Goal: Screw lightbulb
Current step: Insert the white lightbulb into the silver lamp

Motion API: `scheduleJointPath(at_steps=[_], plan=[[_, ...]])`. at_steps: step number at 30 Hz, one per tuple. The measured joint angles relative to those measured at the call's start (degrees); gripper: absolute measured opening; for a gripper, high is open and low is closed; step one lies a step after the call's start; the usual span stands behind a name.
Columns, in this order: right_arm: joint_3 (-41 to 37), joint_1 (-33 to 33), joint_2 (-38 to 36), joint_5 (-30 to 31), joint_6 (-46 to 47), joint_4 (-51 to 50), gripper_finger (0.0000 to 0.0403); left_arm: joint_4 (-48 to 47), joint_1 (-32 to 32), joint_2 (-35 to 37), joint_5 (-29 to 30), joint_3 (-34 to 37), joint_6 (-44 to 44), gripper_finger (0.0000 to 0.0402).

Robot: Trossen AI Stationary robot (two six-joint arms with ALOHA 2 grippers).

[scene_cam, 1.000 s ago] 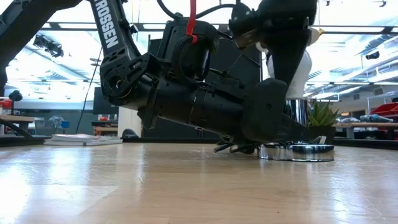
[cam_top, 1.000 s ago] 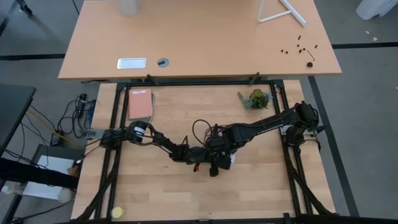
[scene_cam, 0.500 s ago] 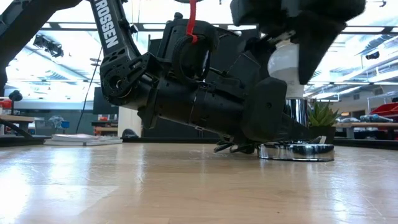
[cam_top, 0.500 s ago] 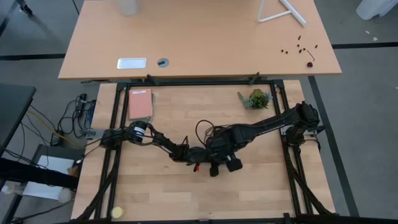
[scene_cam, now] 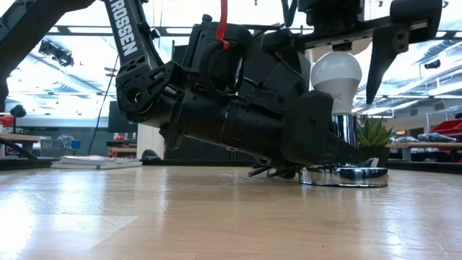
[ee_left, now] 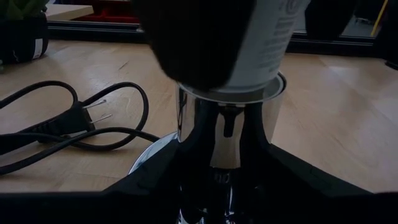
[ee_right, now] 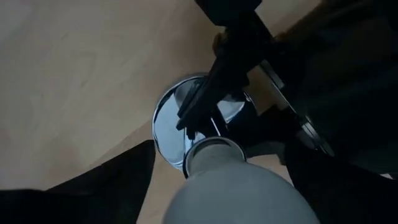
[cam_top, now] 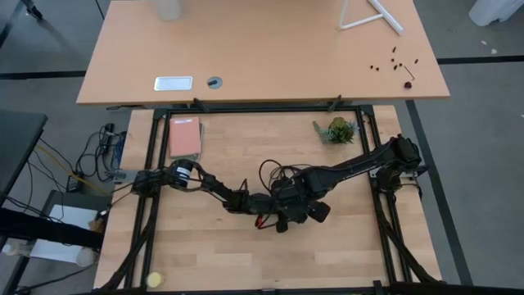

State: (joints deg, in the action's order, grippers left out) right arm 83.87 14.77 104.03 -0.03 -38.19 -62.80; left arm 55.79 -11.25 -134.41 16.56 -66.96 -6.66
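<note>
From overhead, both dark arms are meeting near the middle of the wooden worktop (cam_top: 205, 246), leaving bare planks toward the near edge and the front right corner. The right end effector (cam_top: 309, 211) is hanging above the left end effector (cam_top: 278, 215); a pink book (cam_top: 185, 137) and a small potted plant (cam_top: 337, 130) are sitting near the far edge.

At table height, the lightbulb (scene_cam: 336, 72), smooth, white and pear-shaped, is standing upright in a polished chrome socket (scene_cam: 346, 130) on a round mirrored base (scene_cam: 343, 175). The right end effector's fingers (scene_cam: 379, 61) are spreading wide on either side of the bulb, clear of it.

From the left wrist, the left end effector (ee_left: 227, 158) is clamping the chrome socket (ee_left: 227, 130) between partly closed fingers, while a black cord with a plug (ee_left: 81, 118) is looping across the wood.

From the right wrist, the bulb's (ee_right: 239, 186) rounded top is sitting between the open fingers, above the shiny base (ee_right: 180, 118).
</note>
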Motion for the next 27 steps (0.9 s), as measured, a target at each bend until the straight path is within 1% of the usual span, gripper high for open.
scheduleJointPath(at_steps=[8,11,13,17,23,25,27], plan=[[-1.7,-0.7,-0.1,0.0,1.3,0.4,0.0275,-0.1,0.0,0.0,-0.1,0.0,0.0,0.0196],[-1.7,-0.7,-0.1,0.1,6.0,0.6,0.0246,0.0,0.0,0.0,-0.1,0.0,0.0,0.0196],[-1.7,-0.7,-0.1,0.1,10.7,0.8,0.0246,0.0,0.0,0.0,-0.1,0.0,0.0,0.0196],[-1.8,-0.7,-0.1,0.2,24.0,1.5,0.0247,0.0,0.0,0.0,-0.1,0.0,0.0,0.0196],[-1.8,-1.5,-0.1,0.6,50.9,3.5,0.0292,0.1,0.0,0.0,-0.1,0.0,-0.9,0.0196],[-1.8,-1.8,-0.1,0.6,59.1,4.3,0.0294,0.0,0.0,0.0,-0.1,0.0,-1.0,0.0196],[-1.8,-2.1,-0.1,0.7,67.7,4.3,0.0287,0.0,0.0,0.0,-0.1,0.0,-0.8,0.0196]])
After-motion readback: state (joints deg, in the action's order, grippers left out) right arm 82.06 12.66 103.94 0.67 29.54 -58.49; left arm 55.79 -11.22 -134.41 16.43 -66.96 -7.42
